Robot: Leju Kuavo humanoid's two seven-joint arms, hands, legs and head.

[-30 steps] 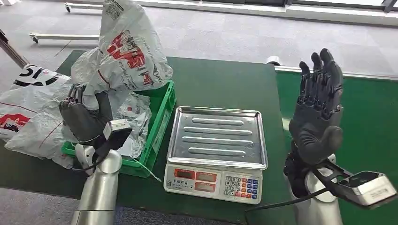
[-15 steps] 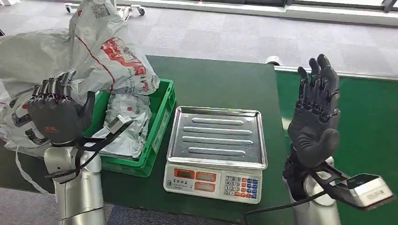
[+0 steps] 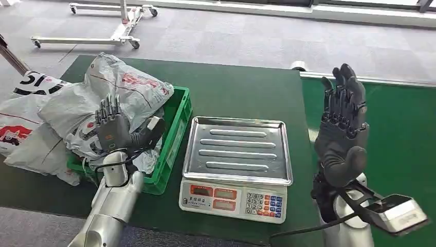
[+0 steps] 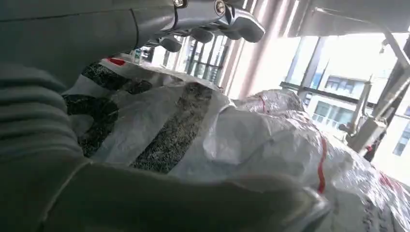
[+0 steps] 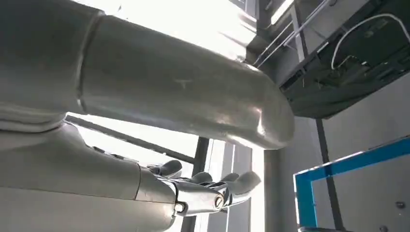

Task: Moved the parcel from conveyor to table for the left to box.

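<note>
- Head view: the parcel (image 3: 128, 87), a grey plastic mailer with red print, is seen lying across the far end of the green crate (image 3: 177, 135), on top of other bags (image 3: 31, 123)
- The left hand (image 3: 114, 128) is held upright just before the parcel, fingers spread, nothing gripped
- The right hand (image 3: 343, 126) is raised over the green conveyor (image 3: 406, 128), fingers extended, nothing held
- A scale (image 3: 236, 162) is set on the table (image 3: 241, 92) between crate and conveyor
</note>
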